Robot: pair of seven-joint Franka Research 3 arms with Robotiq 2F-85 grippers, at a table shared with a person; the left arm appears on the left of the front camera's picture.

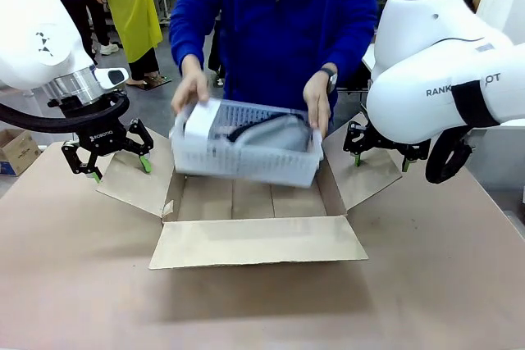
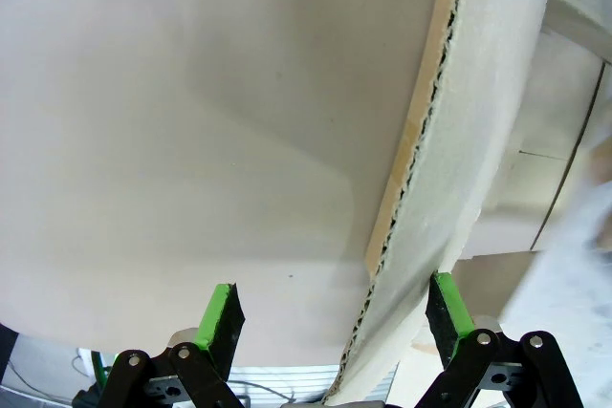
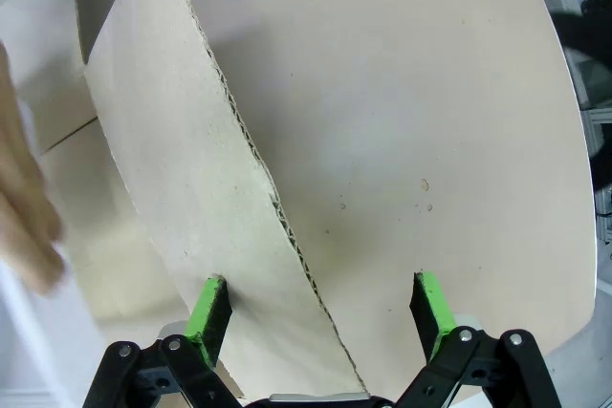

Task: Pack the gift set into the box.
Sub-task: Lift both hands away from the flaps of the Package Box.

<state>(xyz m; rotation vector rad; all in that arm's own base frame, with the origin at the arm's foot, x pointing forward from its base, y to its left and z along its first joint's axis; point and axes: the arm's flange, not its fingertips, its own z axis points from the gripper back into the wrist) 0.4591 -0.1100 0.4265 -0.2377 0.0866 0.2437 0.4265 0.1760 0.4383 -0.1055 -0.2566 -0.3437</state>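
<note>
Brown corrugated cardboard forms the box [image 1: 254, 243], which sits mid-table with all four flaps folded outward.

Legible print: "ROBOTIQ" on the left gripper [image 1: 121, 170]; on the right arm, "RANK" and "OT", the rest covered by a black strap.

Gift set [image 1: 246, 141]: a white plastic basket with a dark part inside, blurred. The person's hands [image 1: 193, 88] grip it at both ends, over the far part of the box opening.

Left gripper: jaws wide and holding nothing. In the left wrist view the raw corrugated edge of the left side flap [image 2: 411, 207] runs between the fingers [image 2: 449, 303]; pad contact cannot be determined.

Right gripper [image 1: 381, 161]: jaws wide and holding nothing, straddling the edge of the right side flap [image 3: 191, 169] in the same way.

Open room: bare table [image 1: 82, 301] extends on the near side of the near flap. The side flaps and both grippers flank the opening. A small brown carton [image 1: 16, 149] stands beyond the table's left edge.
</note>
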